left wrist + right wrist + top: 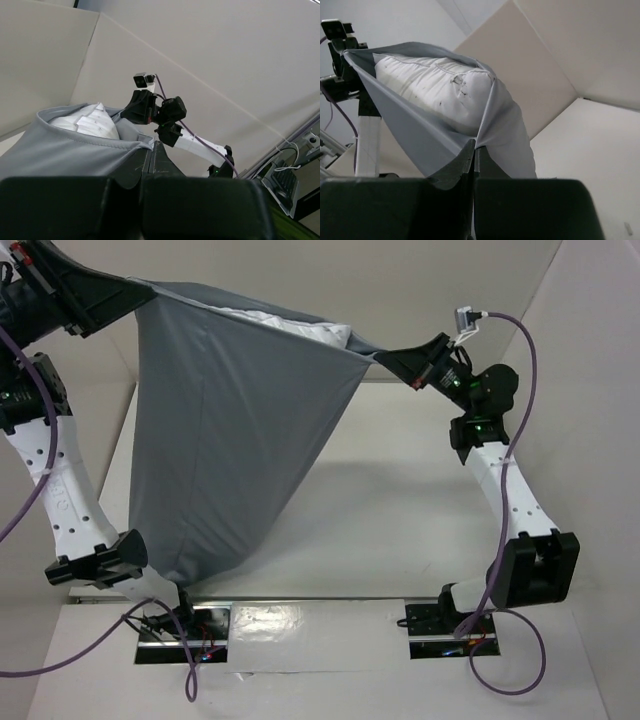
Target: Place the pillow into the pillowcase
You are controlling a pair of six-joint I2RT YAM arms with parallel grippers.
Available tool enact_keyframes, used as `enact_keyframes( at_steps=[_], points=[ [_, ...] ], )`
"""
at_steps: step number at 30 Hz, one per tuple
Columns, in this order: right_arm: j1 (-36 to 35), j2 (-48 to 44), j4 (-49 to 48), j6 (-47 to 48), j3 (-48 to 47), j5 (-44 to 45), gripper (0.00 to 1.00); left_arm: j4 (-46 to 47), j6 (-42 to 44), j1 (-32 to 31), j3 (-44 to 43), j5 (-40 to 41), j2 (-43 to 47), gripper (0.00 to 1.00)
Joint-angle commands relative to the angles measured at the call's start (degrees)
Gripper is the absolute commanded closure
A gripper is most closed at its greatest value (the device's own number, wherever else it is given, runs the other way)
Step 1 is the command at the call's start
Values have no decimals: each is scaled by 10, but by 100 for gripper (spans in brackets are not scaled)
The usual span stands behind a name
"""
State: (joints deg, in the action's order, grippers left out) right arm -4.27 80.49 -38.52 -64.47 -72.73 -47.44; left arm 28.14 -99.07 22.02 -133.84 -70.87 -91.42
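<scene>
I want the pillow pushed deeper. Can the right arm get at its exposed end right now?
Probably not as things stand. The right pincer is shut on the rim of the pillowcase, holding that corner up. The pillow lies bare in the opening beside it, but reaching in would mean letting go.
</scene>
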Motion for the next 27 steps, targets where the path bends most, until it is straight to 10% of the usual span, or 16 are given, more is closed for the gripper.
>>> enact_keyframes(
  at_steps=[1, 5, 6, 9, 27],
  points=[
    [40, -46, 66, 89, -20, 67, 100, 59, -8, 23, -9, 137, 44, 100],
    [58, -53, 116, 141, -14, 93, 100, 93, -25, 23, 37, 137, 59, 83],
    [58, -53, 128, 146, -8, 103, 100, 93, -20, 23, 44, 131, 70, 48],
    [79, -59, 164, 159, 33, 120, 100, 93, -14, 23, 67, 125, 84, 1],
    [107, -227, 464, 294, 146, 113, 100, -134, 177, 9, 263, 104, 126, 4]
  ],
)
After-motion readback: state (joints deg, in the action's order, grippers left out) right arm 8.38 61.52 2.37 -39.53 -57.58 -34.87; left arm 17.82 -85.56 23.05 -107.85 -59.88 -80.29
